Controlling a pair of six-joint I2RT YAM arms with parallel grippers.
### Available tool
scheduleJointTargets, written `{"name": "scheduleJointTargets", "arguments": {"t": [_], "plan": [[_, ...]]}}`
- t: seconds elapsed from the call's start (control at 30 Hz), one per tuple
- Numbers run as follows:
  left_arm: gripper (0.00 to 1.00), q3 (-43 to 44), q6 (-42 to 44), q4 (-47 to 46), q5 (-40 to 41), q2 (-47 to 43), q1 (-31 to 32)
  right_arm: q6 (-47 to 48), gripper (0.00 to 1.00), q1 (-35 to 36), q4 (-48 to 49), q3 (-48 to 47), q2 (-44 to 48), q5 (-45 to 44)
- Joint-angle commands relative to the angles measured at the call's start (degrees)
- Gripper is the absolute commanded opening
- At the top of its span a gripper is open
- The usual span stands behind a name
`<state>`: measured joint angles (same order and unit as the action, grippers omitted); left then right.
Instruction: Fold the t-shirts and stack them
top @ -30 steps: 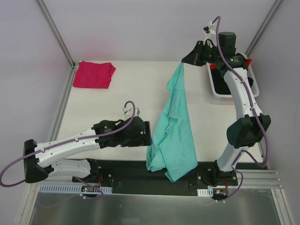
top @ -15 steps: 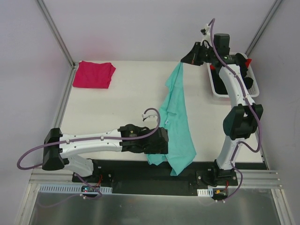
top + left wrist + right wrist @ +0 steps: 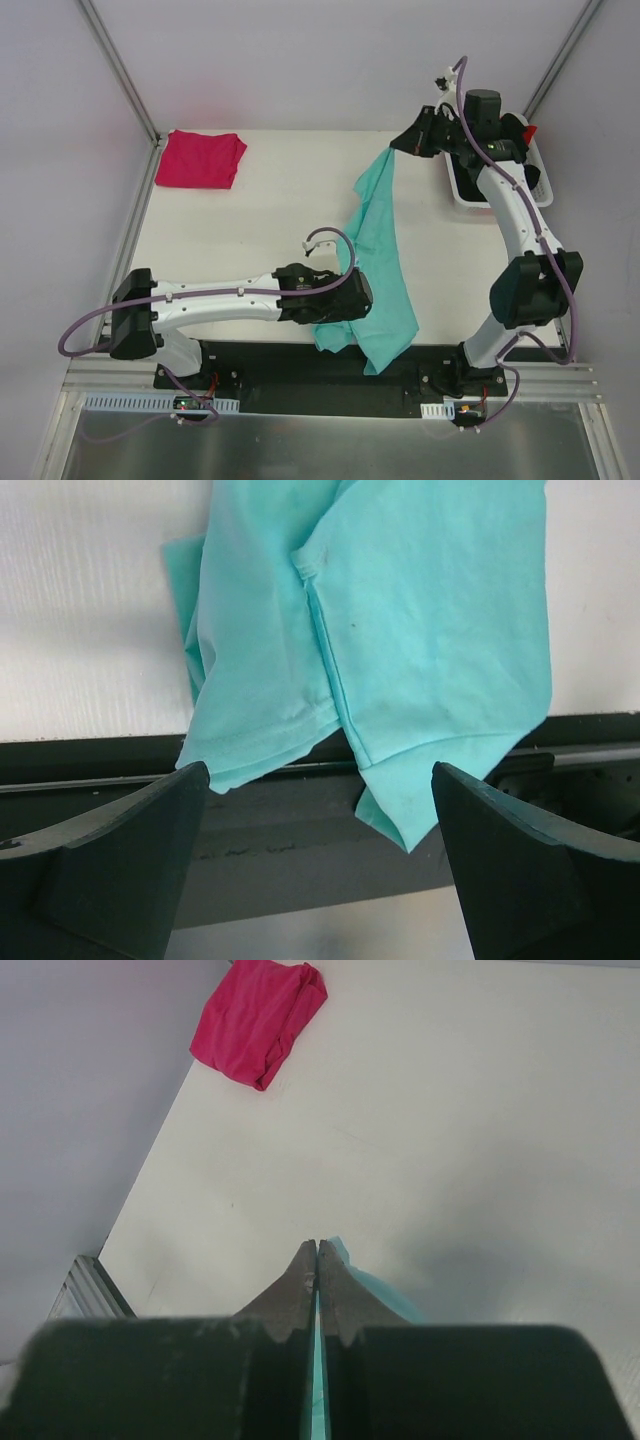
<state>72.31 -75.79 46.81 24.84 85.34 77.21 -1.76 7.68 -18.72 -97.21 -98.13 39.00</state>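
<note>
Right gripper (image 3: 317,1248) pinches the teal t-shirt (image 3: 378,240) high above the table (image 3: 260,220), its hem draped over the table's near edge; left gripper (image 3: 320,770), jaws wide apart at that hem, should bite one layer's corner only.

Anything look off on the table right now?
The teal cloth t-shirt hangs bunched and twisted from the raised right hand, its lower end spilling off the white table over the black base rail.
</note>
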Motion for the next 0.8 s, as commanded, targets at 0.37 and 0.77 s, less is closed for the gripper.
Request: {"name": "scheduleJointTargets", "arguments": {"t": [0.37,0.77], "plan": [[0.89,6.88,-1.38,0.30,0.47,9.32,0.13,1.40,0.01,1.11,4.84,7.30,10.67,0.55],[0.84,-0.59,-5.86,0.74,-1.99,6.77,0.40,1.49,0.01,1.02,3.25,9.23,13.84,0.11]]}}
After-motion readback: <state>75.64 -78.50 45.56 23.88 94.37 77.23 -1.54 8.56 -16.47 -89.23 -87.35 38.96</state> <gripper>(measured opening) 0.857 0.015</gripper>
